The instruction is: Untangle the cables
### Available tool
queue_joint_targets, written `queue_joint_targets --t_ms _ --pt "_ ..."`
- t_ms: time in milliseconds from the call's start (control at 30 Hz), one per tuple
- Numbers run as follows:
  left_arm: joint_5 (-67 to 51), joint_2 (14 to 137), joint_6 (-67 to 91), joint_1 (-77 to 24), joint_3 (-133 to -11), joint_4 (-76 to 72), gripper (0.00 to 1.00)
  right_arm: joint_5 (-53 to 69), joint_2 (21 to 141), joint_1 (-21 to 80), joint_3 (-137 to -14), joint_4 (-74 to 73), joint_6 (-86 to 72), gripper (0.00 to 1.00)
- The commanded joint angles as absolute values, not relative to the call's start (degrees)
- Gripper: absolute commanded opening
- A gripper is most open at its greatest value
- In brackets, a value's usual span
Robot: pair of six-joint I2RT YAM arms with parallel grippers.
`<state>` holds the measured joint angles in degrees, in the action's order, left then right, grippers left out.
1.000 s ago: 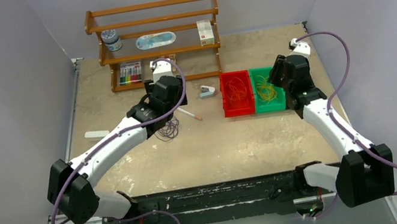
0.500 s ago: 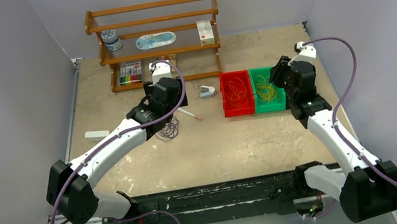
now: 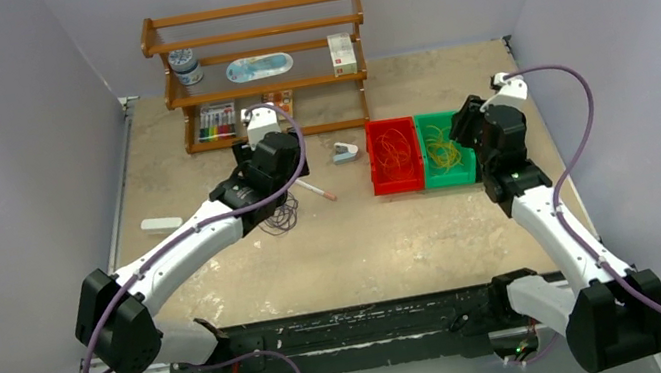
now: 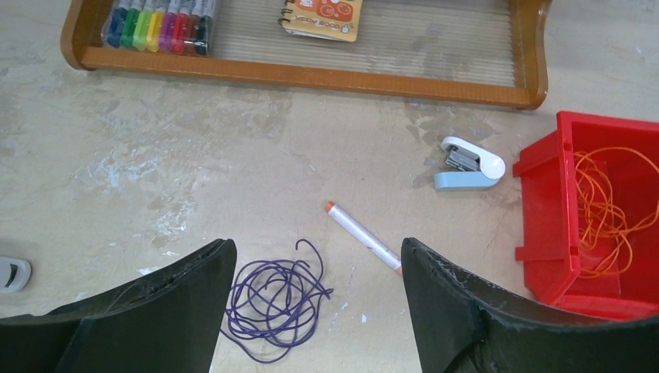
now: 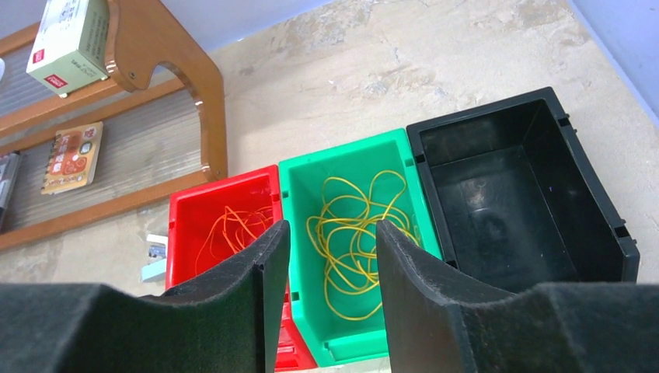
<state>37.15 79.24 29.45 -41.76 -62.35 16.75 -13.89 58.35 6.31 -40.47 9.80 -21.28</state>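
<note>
A dark purple cable (image 4: 276, 307) lies coiled on the table (image 4: 233, 179), also in the top view (image 3: 282, 217). My left gripper (image 4: 319, 252) hovers above it, open and empty. An orange cable (image 5: 229, 229) lies in the red bin (image 5: 183, 210), and a yellow cable (image 5: 353, 233) lies in the green bin (image 5: 299, 175). My right gripper (image 5: 332, 233) is open and empty above the green bin. In the top view the left gripper (image 3: 254, 167) is at centre left and the right gripper (image 3: 467, 128) is beside the bins.
An empty black bin (image 5: 513, 194) stands right of the green bin. A white pen with a red tip (image 4: 364, 238) and a small stapler (image 4: 468, 164) lie near the purple cable. A wooden shelf (image 3: 258, 67) with markers and boxes stands at the back.
My right arm has moved only slightly and is still at the bins. My left gripper has stayed nearly still above the purple cable.
</note>
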Motion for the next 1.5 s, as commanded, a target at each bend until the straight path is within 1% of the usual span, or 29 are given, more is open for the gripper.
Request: queue_joint_targets --t_ms 0,100,200,267,400,567,867,1100,1267,1467 --pt "41.9 77.7 33.3 -41.7 -62.5 14.4 0.78 -12.5 57.3 6.1 -42.6 10.1 -19.2 0.48" --pt "44.3 76.6 33.4 -41.7 -62.1 14.5 0.82 -10.7 56.0 6.1 -41.6 11.5 -18.1 0.50" --pt "45.4 75.4 31.7 -41.7 -61.4 14.1 0.83 -13.0 55.9 6.1 -41.7 11.0 -19.6 0.53" --pt "47.0 75.4 32.0 -41.4 -62.0 16.3 0.83 -14.3 57.5 6.1 -43.1 7.6 -20.0 0.53" --pt "48.6 75.9 31.4 -41.3 -62.3 18.1 0.83 -16.7 60.1 6.1 -43.5 5.4 -21.7 0.51" --pt "50.1 76.0 30.8 -41.3 -61.8 17.9 0.82 -19.0 65.3 6.1 -46.1 1.9 -22.6 0.50" --pt "49.3 76.8 30.8 -41.2 -61.2 18.0 0.81 -17.7 77.6 6.0 -51.9 0.3 -22.8 0.47" --pt "48.0 80.5 33.4 -40.4 -62.7 24.6 0.81 -5.5 73.8 6.2 -49.4 8.8 -16.1 0.49" --pt "44.6 82.0 38.8 -39.6 -60.6 29.3 0.81 -3.1 72.4 6.2 -49.0 8.6 -14.8 0.49" --pt "40.9 85.8 41.5 -39.1 -58.4 26.2 0.81 -1.1 70.1 6.2 -47.1 10.4 -13.5 0.50"
